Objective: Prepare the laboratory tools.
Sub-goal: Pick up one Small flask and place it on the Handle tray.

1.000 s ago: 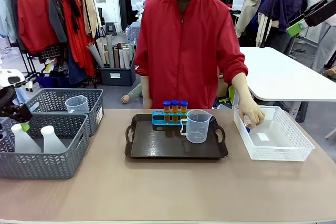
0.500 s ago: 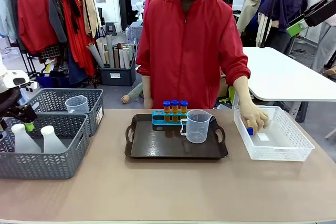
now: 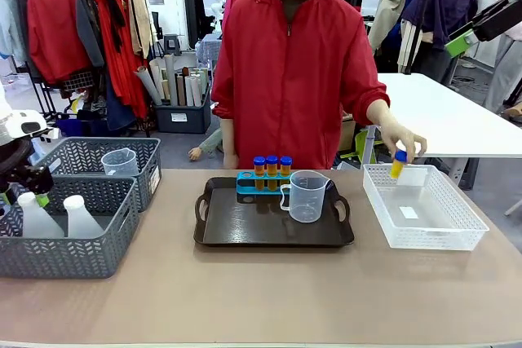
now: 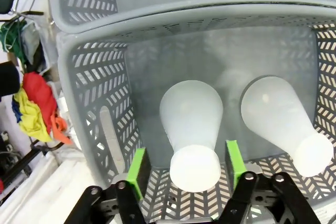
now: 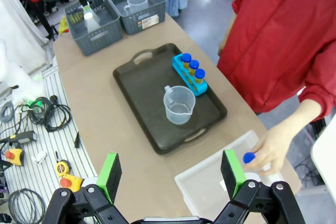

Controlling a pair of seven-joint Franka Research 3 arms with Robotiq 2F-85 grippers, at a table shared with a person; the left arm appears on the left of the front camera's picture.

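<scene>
Two flasks (image 3: 37,219) share the lower-left basket (image 3: 65,257); left gripper (image 4: 185,169), jaws apart astride one neck and not yet gripping, may topple it closing off-centre.

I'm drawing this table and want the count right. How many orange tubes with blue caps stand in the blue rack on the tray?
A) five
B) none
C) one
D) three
D: three orange tubes stand side by side in the blue rack at the far edge of the dark tray.
</scene>
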